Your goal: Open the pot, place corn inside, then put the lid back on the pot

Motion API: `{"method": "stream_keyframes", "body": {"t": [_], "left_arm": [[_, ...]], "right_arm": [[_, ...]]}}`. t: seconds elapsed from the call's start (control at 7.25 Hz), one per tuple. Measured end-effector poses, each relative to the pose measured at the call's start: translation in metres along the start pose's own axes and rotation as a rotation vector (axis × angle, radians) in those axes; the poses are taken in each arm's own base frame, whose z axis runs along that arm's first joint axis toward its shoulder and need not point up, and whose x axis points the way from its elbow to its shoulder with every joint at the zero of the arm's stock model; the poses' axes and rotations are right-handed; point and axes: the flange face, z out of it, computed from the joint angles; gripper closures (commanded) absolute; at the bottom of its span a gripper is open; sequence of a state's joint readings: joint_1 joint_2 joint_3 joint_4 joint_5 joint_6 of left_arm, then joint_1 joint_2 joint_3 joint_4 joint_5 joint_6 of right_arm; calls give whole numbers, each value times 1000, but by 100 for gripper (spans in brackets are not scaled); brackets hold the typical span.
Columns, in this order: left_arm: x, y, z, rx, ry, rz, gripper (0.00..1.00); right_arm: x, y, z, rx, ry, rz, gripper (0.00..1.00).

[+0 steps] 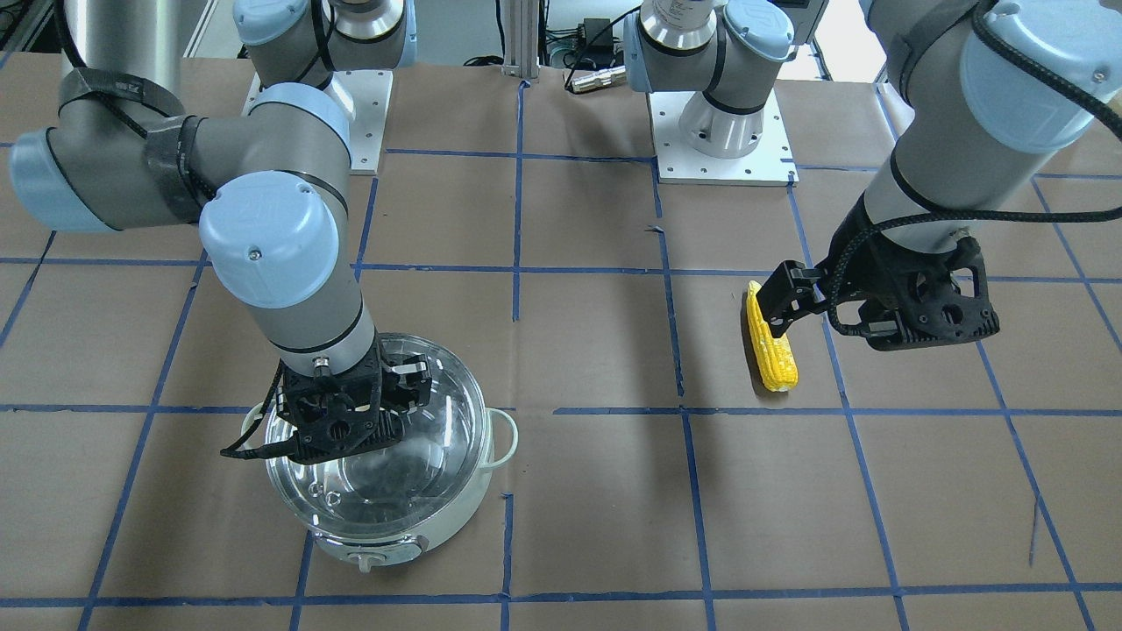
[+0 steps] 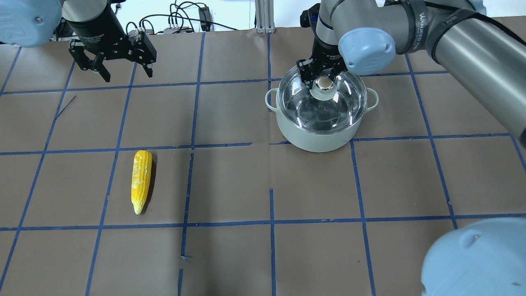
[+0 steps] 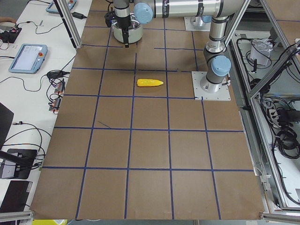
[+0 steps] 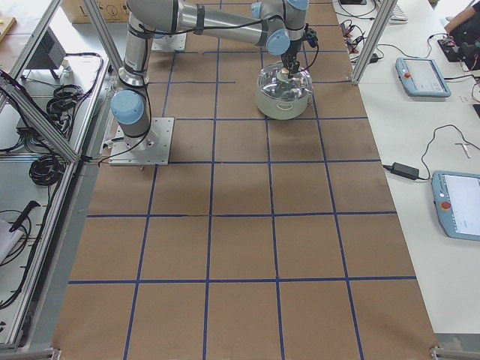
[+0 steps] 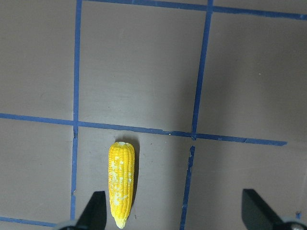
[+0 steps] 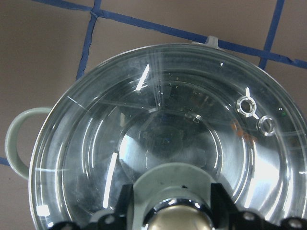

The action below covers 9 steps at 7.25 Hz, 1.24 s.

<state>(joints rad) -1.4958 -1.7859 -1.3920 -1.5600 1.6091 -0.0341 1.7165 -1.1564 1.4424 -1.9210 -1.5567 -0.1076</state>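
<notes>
The pale mint pot (image 2: 316, 137) stands on the table at the right of the overhead view, with the clear glass lid (image 2: 328, 107) seated on it. My right gripper (image 2: 324, 80) is down on the lid; its fingers (image 6: 127, 206) flank the beige knob (image 6: 177, 221) closely and are still closing on it. The yellow corn (image 2: 141, 181) lies flat on the brown paper at the left, pointed end toward the robot. My left gripper (image 2: 126, 76) hovers open and empty above the table, beyond the corn. In the left wrist view the corn (image 5: 121, 184) lies near the left finger.
Blue tape lines grid the brown paper table (image 2: 230, 246). The arms' white base plates (image 1: 727, 158) sit at the robot's edge, with cables (image 2: 176, 20) at the table's far edge. The pot's loop handle (image 6: 14, 143) sticks out sideways. Tablets (image 4: 424, 75) lie on the side bench.
</notes>
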Motion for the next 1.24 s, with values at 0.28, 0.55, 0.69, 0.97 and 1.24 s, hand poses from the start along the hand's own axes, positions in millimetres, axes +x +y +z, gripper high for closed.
{"method": "stream_keyframes", "body": {"t": [0.28,0.55,0.69,0.97,1.24], "left_arm": [[1,0,0,1,0,-1,0],[1,1,-3,5,2,0,0],[1,-1,-3,7,4,0,0],[-1,-3,-1,3,4,-1,0],[-18,-11,15,-25,3,-6,0]], "right_arm": [[1,2,-1,-4,7,-2,60],[3,2,-7,-26,11,-4,62],[4,1,-17,-38,12,-3,62],[5,2,-60,-62,9,-2,63],[4,18,-111,-79,6,0,63]]}}
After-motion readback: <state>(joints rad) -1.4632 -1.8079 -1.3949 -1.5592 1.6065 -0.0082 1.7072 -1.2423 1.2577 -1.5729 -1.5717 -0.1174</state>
